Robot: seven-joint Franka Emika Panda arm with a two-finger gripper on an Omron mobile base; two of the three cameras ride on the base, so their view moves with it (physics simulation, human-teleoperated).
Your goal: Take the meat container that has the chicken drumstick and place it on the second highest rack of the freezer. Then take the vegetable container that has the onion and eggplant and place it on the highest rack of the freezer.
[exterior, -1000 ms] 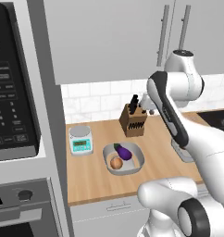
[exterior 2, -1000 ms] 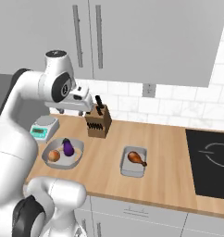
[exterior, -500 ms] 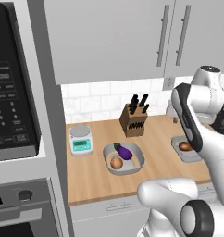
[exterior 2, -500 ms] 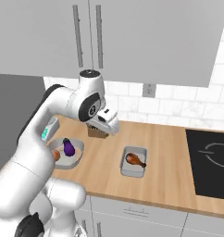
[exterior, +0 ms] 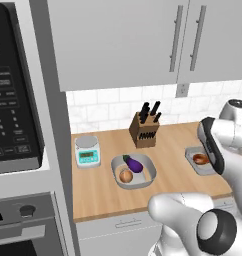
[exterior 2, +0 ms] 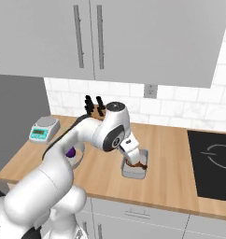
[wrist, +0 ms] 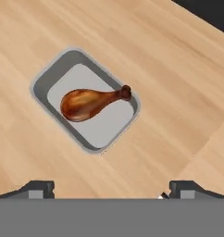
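Note:
The grey meat container (wrist: 38, 86) lies on the wooden counter with a brown chicken drumstick (wrist: 90, 102) inside it. My gripper (wrist: 112, 189) hovers open above it, its fingertips (wrist: 38, 187) spread wide and holding nothing. From the right base view the hand (exterior 2: 133, 156) hangs just over the meat container (exterior 2: 133, 174). The forearm partly covers the meat container (exterior: 191, 159) in the left base view. The round grey vegetable container (exterior: 116, 165) holds a purple eggplant (exterior: 134, 163) and an onion (exterior: 125, 175), further left on the counter.
A knife block (exterior: 145, 128) stands at the back by the tiled wall. A small kitchen scale (exterior: 87, 151) sits left of the vegetable container. A black cooktop (exterior 2: 213, 163) lies to the right. Wall cabinets hang overhead, and a microwave (exterior: 13, 100) is at far left.
The arm has swung from near the knife block rightward and down, so the hand now hangs over the meat container. The containers have not moved.

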